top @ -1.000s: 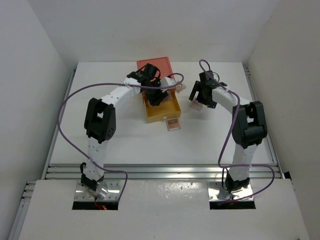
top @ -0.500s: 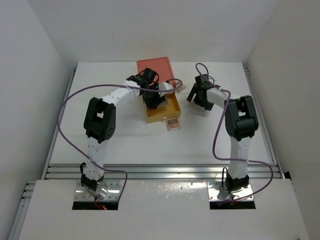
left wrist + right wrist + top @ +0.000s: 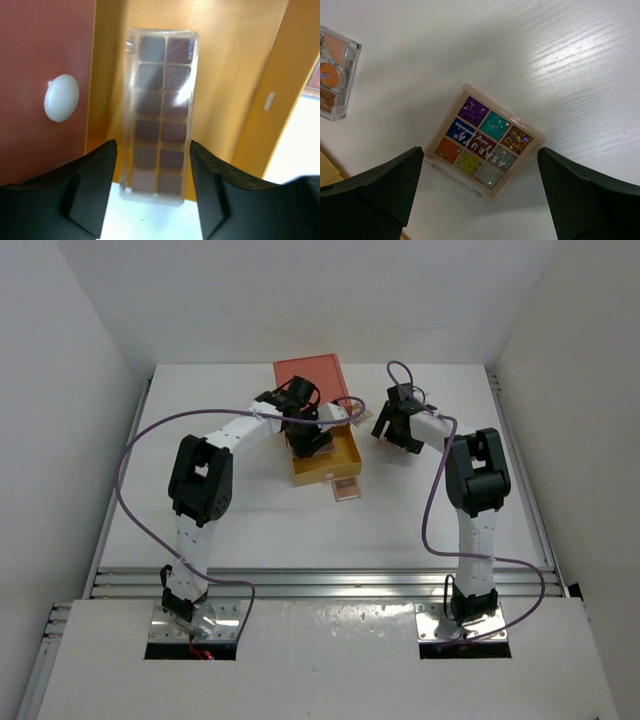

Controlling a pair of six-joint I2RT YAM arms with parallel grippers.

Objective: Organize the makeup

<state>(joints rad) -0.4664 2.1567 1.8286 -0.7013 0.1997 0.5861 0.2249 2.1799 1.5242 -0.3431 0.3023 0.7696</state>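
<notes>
At yellow drawer (image 3: 240,60): long palette (image 3: 160,115) still between left tool's fingers, left tool (image 3: 152,187) partly open, just releasing it. Beside drawer, on tabletop (image 3: 570,60): glitter palette (image 3: 483,142) under wide-open, empty right tool (image 3: 480,185), ready for pickup.

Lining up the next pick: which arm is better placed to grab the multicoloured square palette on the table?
Right. Its open end effector hangs directly over the multicoloured palette, which lies free on the table. The left end effector is just releasing the long palette into the yellow drawer.
</notes>
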